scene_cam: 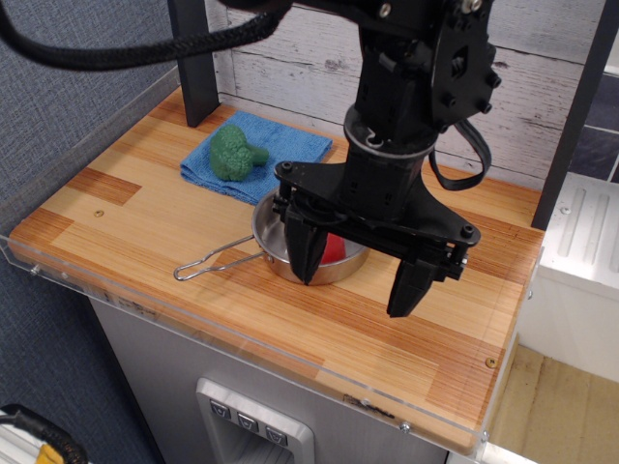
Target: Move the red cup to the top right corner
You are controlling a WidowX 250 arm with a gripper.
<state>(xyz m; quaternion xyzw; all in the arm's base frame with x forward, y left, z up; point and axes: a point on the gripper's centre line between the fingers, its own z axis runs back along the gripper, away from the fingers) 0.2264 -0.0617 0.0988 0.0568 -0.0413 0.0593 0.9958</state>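
The red cup (334, 249) shows only as a small red patch inside the steel pan (290, 263), mostly hidden behind my gripper. My gripper (356, 273) hangs over the pan's right side with its two black fingers spread wide; the left finger (305, 249) is at the pan and the right finger (411, 285) is over bare wood. It holds nothing that I can see. The top right corner (513, 208) of the striped wooden tabletop lies by the whitewashed plank wall and a dark post.
A green broccoli toy (235, 153) lies on a blue cloth (256, 155) at the back left. The pan's wire handle (208, 266) points left. Dark posts (198, 63) stand at both back corners. A clear rim edges the table's front.
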